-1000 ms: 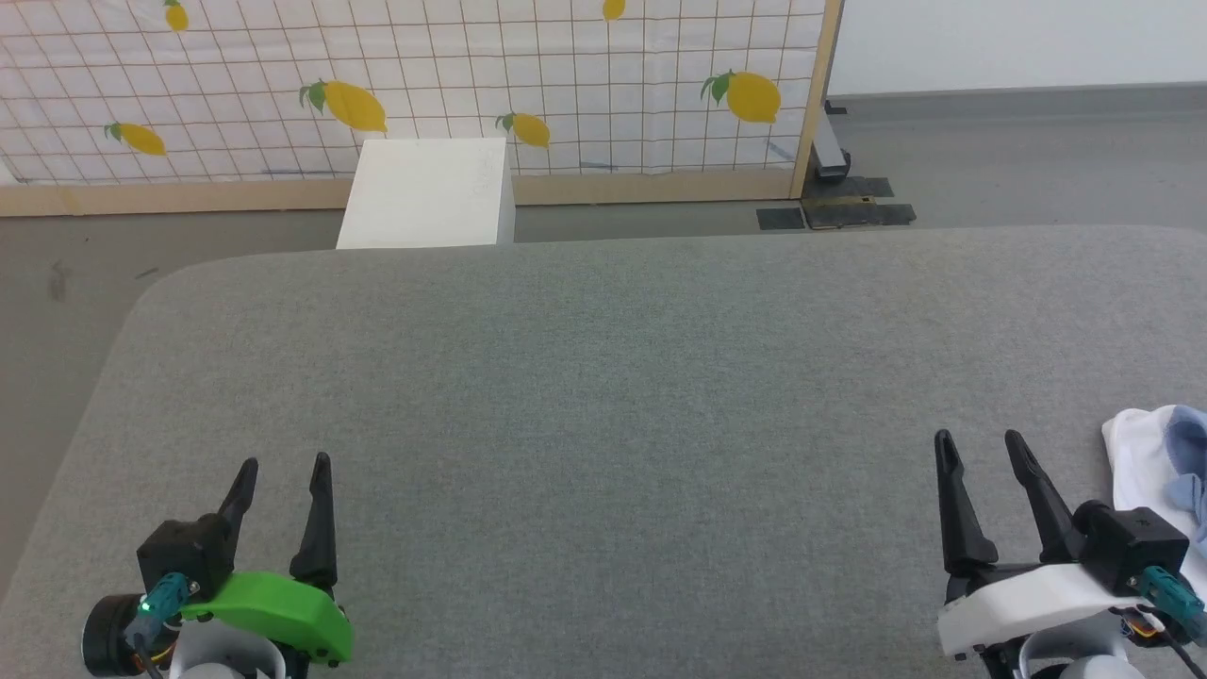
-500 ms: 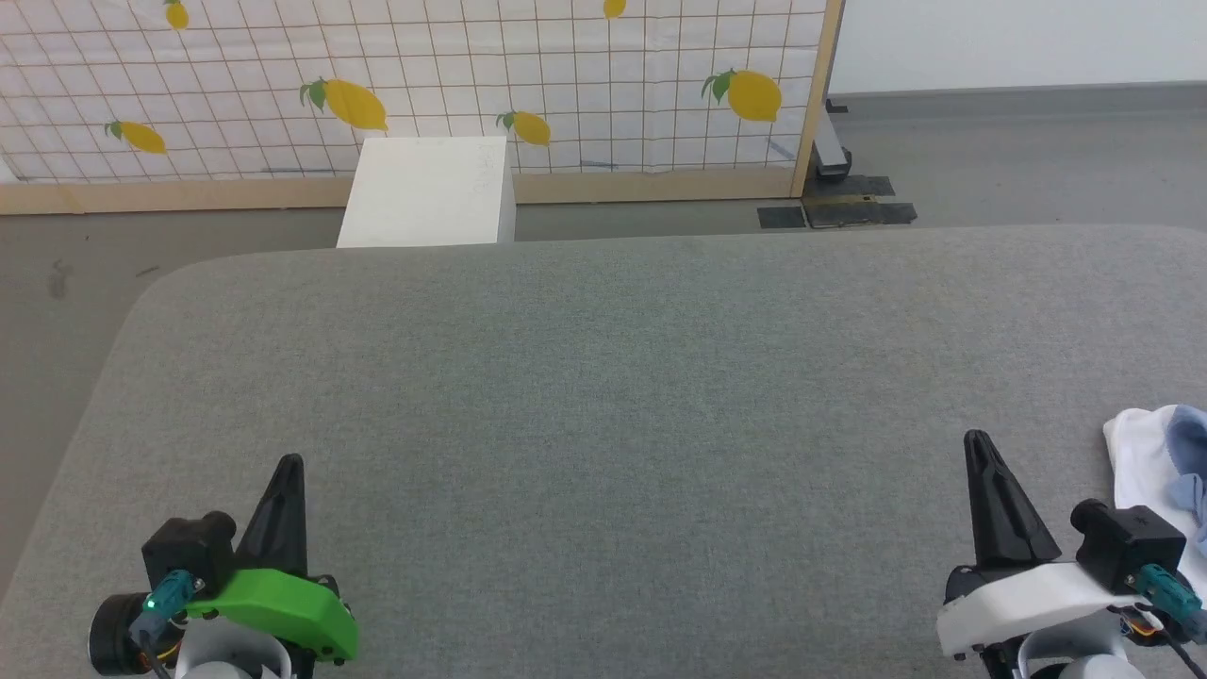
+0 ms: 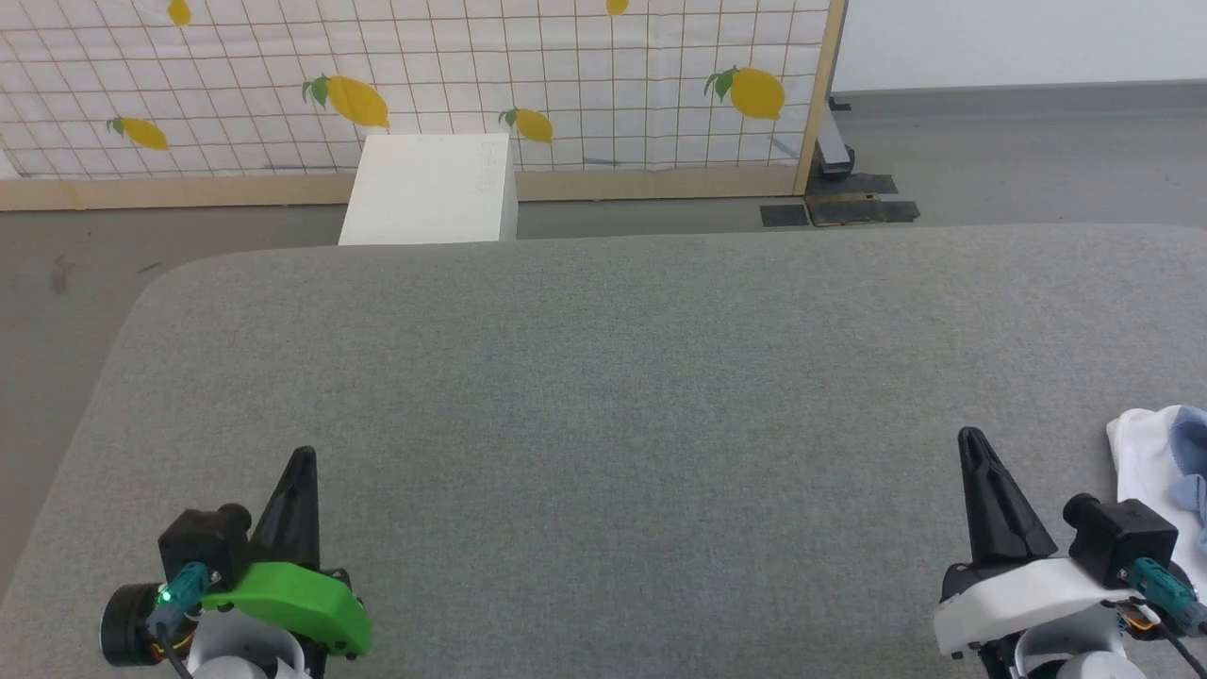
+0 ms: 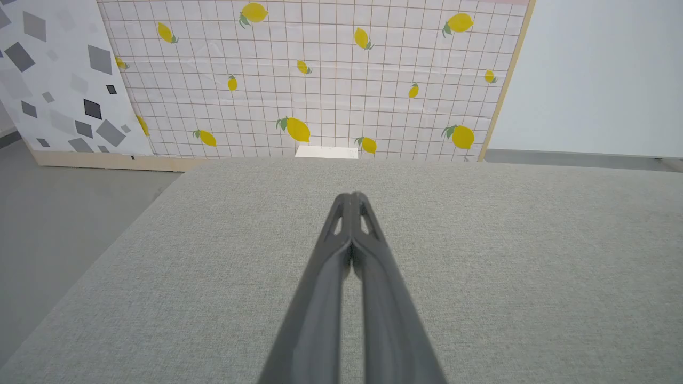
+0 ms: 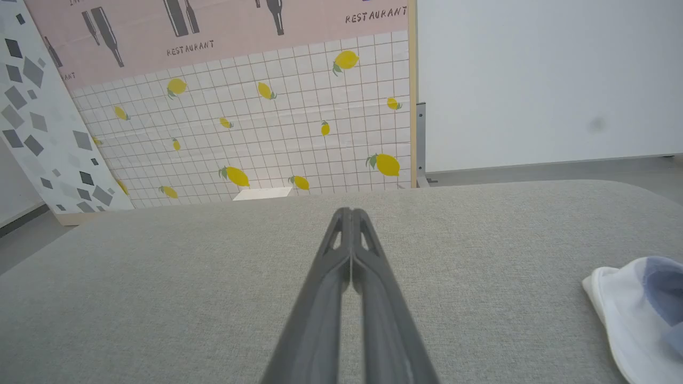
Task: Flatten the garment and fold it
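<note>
The garment (image 3: 1162, 467) lies bunched at the right edge of the head view, white fabric with a light blue patch, mostly cut off by the frame. It also appears in the right wrist view as the garment (image 5: 635, 309) at the lower right. My right gripper (image 3: 971, 443) rests just left of it, apart from it, shut with nothing held; the right gripper (image 5: 350, 213) has its fingers pressed together. My left gripper (image 3: 304, 459) sits at the lower left, shut and empty, and the left gripper (image 4: 351, 197) points across bare cushion.
A wide grey padded surface (image 3: 603, 396) holds everything, with a rounded far-left corner. Beyond it stand a white box (image 3: 432, 189) on the floor and a lemon-print grid screen (image 3: 415, 75) with a wooden frame.
Both grippers went from open to shut with nothing between the fingers. The head camera shifted slightly; the garment stayed put.
</note>
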Available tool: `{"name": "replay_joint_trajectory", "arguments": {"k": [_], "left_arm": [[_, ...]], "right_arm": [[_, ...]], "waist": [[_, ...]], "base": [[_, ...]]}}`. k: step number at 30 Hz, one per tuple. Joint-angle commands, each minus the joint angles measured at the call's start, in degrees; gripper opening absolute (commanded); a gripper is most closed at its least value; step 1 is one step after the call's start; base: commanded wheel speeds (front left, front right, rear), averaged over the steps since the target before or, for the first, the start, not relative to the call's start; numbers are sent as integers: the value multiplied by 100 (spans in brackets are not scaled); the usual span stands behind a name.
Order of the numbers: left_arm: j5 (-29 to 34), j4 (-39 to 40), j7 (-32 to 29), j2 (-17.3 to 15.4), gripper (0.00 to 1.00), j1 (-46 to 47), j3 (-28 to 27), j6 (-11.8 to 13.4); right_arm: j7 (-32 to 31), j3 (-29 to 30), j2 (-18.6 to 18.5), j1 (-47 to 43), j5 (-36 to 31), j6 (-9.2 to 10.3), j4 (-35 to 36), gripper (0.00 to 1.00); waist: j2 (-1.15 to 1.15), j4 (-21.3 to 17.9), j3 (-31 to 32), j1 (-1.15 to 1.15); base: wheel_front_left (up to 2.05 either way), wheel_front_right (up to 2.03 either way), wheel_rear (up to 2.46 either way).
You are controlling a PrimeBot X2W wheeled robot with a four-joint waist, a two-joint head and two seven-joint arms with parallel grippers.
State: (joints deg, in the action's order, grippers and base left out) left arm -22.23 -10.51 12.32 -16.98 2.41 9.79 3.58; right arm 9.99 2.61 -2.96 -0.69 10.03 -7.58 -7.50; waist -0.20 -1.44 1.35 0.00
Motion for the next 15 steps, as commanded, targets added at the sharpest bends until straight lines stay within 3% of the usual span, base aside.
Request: {"name": "replay_joint_trajectory", "arguments": {"k": [1, 15], "left_arm": [[118, 45, -35, 56, 0, -45, -43, -29], [403, 181, -198, 239, 0, -71, -170, -74]], "right_arm": [[-34, -11, 2, 13, -63, 2, 46, 0], [-165, -45, 3, 21, -191, 3, 141, 0]], "waist": [[4, 2, -2, 0], [6, 21, -20, 0]], "base": [[0, 0, 0], [0, 0, 0]]}}
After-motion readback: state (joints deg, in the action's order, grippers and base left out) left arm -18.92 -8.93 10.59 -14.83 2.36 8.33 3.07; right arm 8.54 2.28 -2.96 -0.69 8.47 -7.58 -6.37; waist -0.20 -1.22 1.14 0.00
